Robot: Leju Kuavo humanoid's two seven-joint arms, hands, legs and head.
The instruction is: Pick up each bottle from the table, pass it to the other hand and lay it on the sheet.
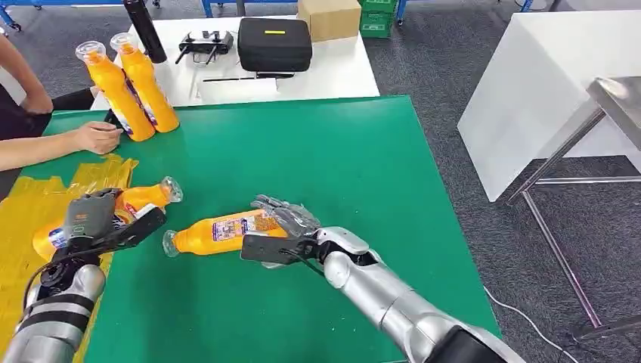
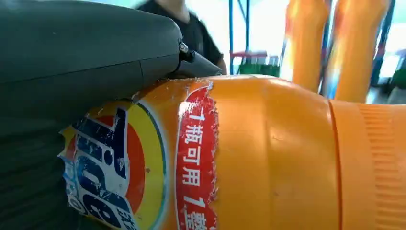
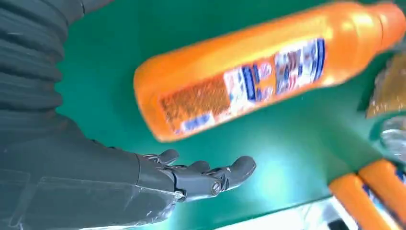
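An orange detergent bottle (image 1: 147,195) lies tilted over the yellow sheet (image 1: 26,198) at the table's left edge, and my left hand (image 1: 94,219) grips its middle. In the left wrist view that bottle's (image 2: 268,153) label is close against my left hand (image 2: 72,57). A second orange bottle (image 1: 215,231) lies on its side on the green table (image 1: 340,166), cap toward the left. My right hand (image 1: 283,227) is beside its base with fingers spread, holding nothing. The right wrist view shows this bottle (image 3: 258,72) apart from my right hand (image 3: 201,175). Two more orange bottles (image 1: 117,94) stand upright at the far left.
A person's hand (image 1: 94,138) rests on the green table by the upright bottles. Behind is a white table with a black case (image 1: 274,43), a controller (image 1: 205,44), a cardboard box (image 1: 329,17) and a black cylinder (image 1: 143,30). A metal-legged table (image 1: 605,98) stands at the right.
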